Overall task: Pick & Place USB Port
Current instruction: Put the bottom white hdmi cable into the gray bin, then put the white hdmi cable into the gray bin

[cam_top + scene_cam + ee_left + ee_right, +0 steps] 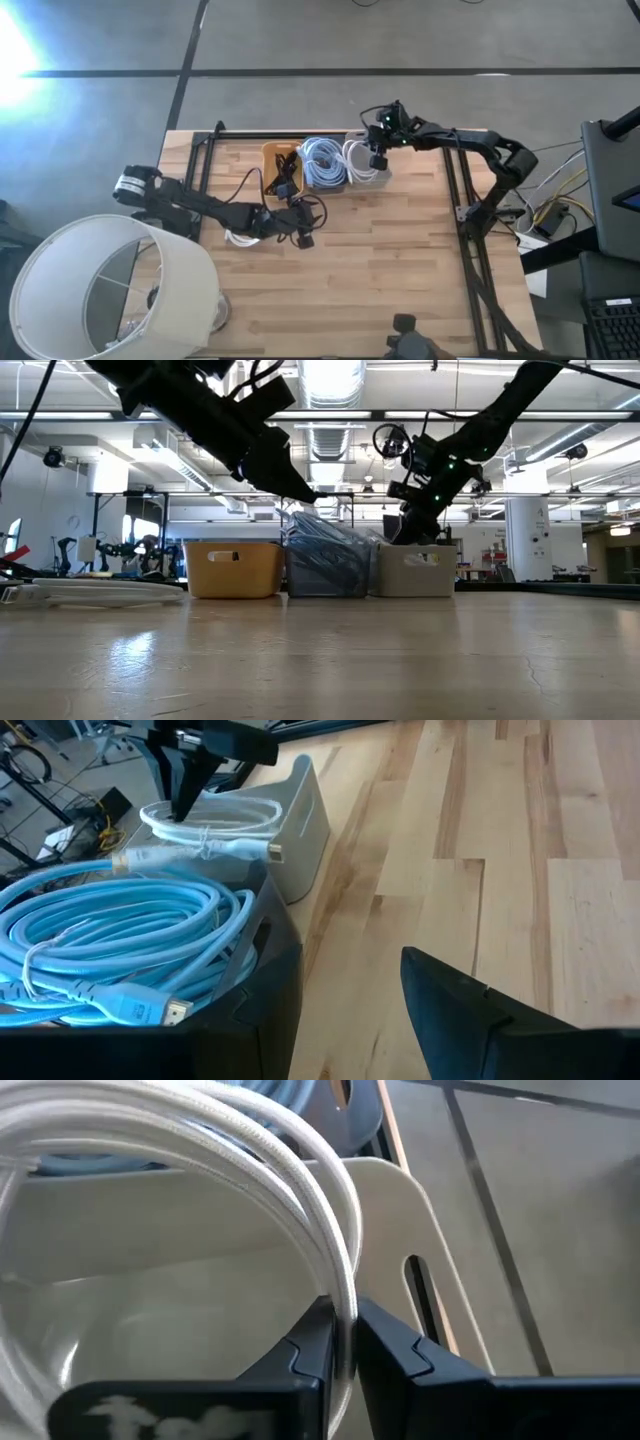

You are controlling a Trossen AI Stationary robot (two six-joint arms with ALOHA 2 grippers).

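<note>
Three bins stand in a row at the table's far middle: a yellow one (280, 168), a dark one (322, 165) full of coiled blue cable (120, 935), and a white one (368, 172). A coiled white USB cable (210, 825) lies in the white bin. My right gripper (345, 1318) reaches down into that bin and is shut on the coil. My left gripper (300, 228) hovers above the table on the near side of the dark bin, open, with nothing between its fingers. Both of its fingers (480, 1020) show in its wrist view. My right gripper pinches the coil's strands (348, 1285) between its two fingertips, on the side of the loop next to the bin's handle wall (400, 1220). The fingers slant down from above and cross the strands. The rest of the coil lies inside the white bin.
Another white cable (238, 238) lies on the table under my left arm. A large white lampshade (110, 290) lies on its side at the near left corner. Black frame rails (455, 190) run along the table's sides. Bare wood spreads over the near half.
</note>
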